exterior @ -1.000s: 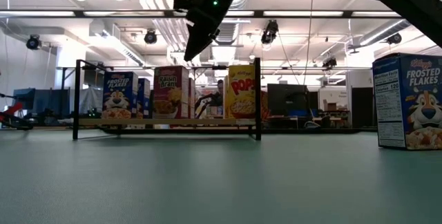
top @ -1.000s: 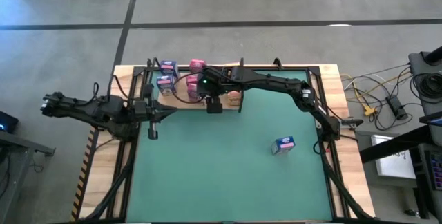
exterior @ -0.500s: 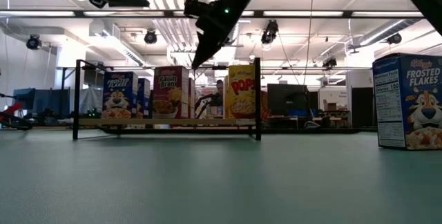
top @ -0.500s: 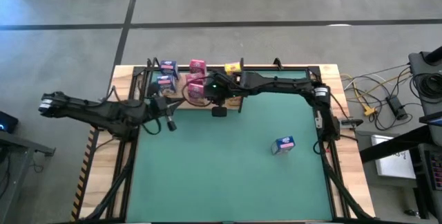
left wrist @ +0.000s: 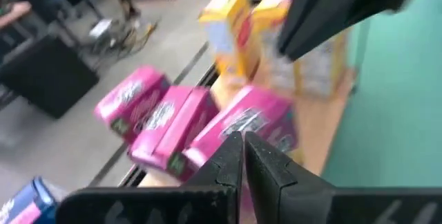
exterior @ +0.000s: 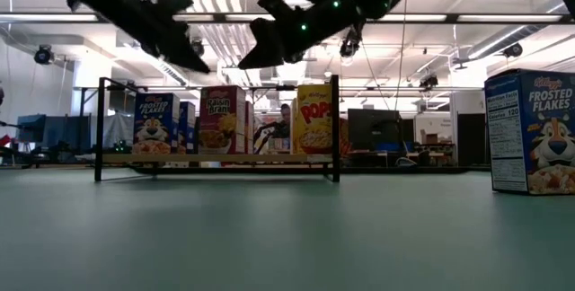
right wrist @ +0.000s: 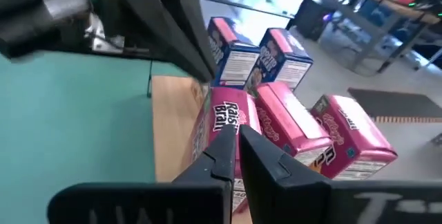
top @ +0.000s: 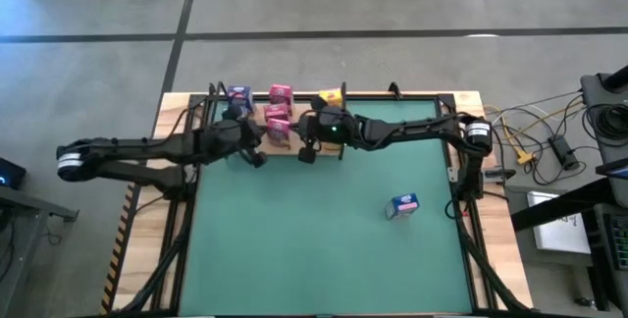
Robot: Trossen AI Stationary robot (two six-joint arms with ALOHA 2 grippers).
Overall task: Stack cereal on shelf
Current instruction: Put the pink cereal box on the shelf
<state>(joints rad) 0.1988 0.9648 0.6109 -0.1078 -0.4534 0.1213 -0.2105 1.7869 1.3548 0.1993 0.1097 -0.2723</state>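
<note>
Both arms have converged over the shelf [top: 294,149] at the bench's far edge; its cereal boxes [top: 278,122] stand unmoved, one blue box [top: 403,204] alone on the mat. Right gripper [top: 306,151] has shut, empty; left gripper [top: 257,158] is closed, empty. Best separate them, then fetch the blue box.

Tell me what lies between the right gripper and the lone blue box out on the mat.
In the high view, only bare green mat lies between the right gripper, shut at the shelf, and the blue box.
</note>
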